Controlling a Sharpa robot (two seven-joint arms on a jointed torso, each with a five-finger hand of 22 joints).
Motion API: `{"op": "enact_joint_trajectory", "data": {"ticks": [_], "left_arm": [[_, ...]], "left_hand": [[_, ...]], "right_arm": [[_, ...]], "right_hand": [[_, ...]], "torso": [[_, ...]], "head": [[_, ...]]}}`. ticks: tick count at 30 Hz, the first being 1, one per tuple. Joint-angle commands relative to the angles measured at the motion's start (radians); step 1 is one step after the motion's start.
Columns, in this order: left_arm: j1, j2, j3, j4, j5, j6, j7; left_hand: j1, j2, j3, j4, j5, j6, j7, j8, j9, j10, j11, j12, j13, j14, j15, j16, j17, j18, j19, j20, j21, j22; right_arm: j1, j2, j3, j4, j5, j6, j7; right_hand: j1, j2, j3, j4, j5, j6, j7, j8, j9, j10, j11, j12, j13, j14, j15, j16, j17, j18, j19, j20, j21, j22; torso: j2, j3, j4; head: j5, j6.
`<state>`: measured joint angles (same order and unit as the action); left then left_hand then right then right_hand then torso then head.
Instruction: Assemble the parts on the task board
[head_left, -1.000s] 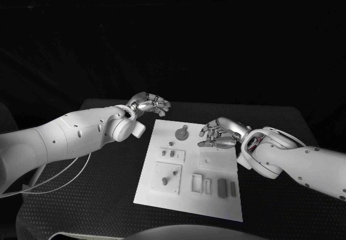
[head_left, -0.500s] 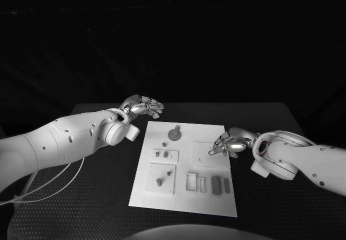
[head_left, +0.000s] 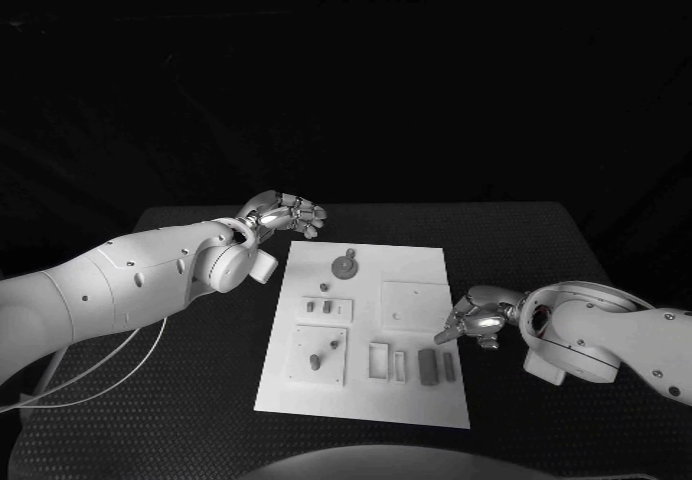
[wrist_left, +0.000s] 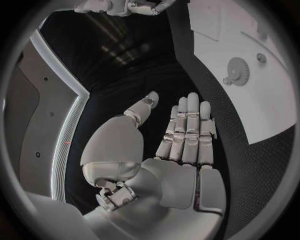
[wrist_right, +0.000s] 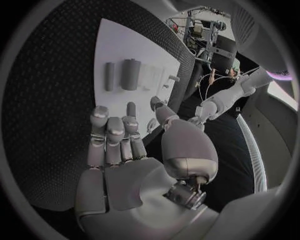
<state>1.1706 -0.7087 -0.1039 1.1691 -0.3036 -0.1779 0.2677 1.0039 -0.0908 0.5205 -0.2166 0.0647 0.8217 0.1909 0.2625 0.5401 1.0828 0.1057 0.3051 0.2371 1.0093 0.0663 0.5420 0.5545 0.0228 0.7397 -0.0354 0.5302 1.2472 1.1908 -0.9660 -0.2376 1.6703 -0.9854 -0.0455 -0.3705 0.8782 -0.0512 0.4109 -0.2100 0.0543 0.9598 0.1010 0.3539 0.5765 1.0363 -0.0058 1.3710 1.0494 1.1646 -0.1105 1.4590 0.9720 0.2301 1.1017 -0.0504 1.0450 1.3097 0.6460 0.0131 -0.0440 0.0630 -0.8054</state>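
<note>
The white task board lies in the middle of the table. On it are a round toothed part, small pieces, an upright peg and two grey bars. My right hand hovers at the board's right edge, level with its middle, fingers loosely apart and holding nothing. In the right wrist view that hand stretches toward the bars. My left hand is raised just beyond the board's far left corner. Its palm is bare, fingers straight, with the toothed part off to one side.
Black textured table surrounds the board on all sides. White cables hang under my left arm at the table's left side. Two empty rectangular slots sit beside the grey bars.
My right hand has drawn back from the board's far middle to its right edge, nearer to me. The left hand has stayed about where it was.
</note>
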Motion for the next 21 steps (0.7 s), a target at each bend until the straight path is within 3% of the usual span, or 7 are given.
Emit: {"op": "enact_joint_trajectory", "data": {"ticks": [1, 7, 16, 21], "left_arm": [[-0.002, 0.004, -0.001, 0.001, 0.011, 0.024, 0.010], [-0.004, 0.001, -0.002, 0.004, 0.012, 0.027, 0.010], [-0.004, 0.002, -0.002, 0.005, 0.012, 0.029, 0.011], [-0.004, 0.001, -0.002, 0.007, 0.012, 0.024, 0.005]], "left_hand": [[-0.003, 0.006, 0.001, 0.008, -0.002, -0.007, -0.003, 0.004, -0.002, 0.001, 0.008, -0.004, 0.002, 0.005, 0.002, -0.006, 0.001, 0.013, 0.005, 0.004, -0.005, 0.001], [-0.002, 0.007, 0.001, 0.008, -0.002, -0.008, -0.003, 0.004, -0.002, 0.001, 0.008, -0.004, 0.002, 0.004, 0.002, -0.007, 0.002, 0.013, 0.005, 0.004, -0.006, 0.002], [-0.003, 0.007, 0.000, 0.008, -0.002, -0.008, -0.003, 0.004, -0.002, 0.000, 0.008, -0.004, 0.002, 0.004, 0.002, -0.008, 0.003, 0.013, 0.004, 0.004, -0.006, 0.002], [-0.004, 0.006, -0.001, 0.008, -0.002, -0.009, -0.002, 0.004, -0.002, 0.000, 0.008, -0.005, 0.002, 0.004, 0.002, -0.009, 0.004, 0.012, 0.004, 0.004, -0.007, 0.002]], "right_arm": [[-0.003, 0.002, 0.000, 0.005, -0.036, 0.089, -0.085], [-0.018, 0.015, -0.003, 0.014, -0.011, 0.073, -0.094], [-0.030, 0.043, -0.005, 0.009, 0.026, 0.069, -0.097], [-0.033, 0.050, -0.006, 0.002, 0.026, 0.076, -0.107]], "right_hand": [[-0.009, -0.012, 0.023, 0.010, -0.005, 0.000, 0.001, 0.003, 0.006, 0.034, -0.003, 0.007, 0.025, 0.034, -0.004, 0.005, 0.033, 0.032, 0.013, -0.005, 0.006, 0.008], [-0.042, -0.035, 0.111, 0.025, -0.004, -0.005, 0.004, -0.021, 0.005, 0.076, 0.001, -0.003, 0.058, 0.070, 0.000, -0.013, 0.072, 0.032, 0.031, -0.010, 0.012, 0.005], [-0.138, -0.032, 0.146, 0.070, -0.005, -0.011, 0.011, -0.046, -0.014, 0.083, 0.007, -0.015, 0.069, 0.080, 0.006, -0.026, 0.092, 0.032, 0.030, -0.005, 0.013, 0.005], [-0.174, -0.039, 0.162, 0.072, -0.005, -0.010, 0.012, -0.053, -0.021, 0.084, 0.008, -0.020, 0.075, 0.082, 0.007, -0.032, 0.100, 0.032, 0.030, -0.005, 0.015, 0.007]], "torso": [[-0.003, -0.0004, -0.0003], [-0.001, -0.0048, -0.0015], [-0.001, -0.0041, 0.0001], [0.000, -0.0042, -0.0017]], "head": [[-0.001, -0.005], [0.001, -0.008], [-0.001, -0.013], [0.002, -0.017]]}}
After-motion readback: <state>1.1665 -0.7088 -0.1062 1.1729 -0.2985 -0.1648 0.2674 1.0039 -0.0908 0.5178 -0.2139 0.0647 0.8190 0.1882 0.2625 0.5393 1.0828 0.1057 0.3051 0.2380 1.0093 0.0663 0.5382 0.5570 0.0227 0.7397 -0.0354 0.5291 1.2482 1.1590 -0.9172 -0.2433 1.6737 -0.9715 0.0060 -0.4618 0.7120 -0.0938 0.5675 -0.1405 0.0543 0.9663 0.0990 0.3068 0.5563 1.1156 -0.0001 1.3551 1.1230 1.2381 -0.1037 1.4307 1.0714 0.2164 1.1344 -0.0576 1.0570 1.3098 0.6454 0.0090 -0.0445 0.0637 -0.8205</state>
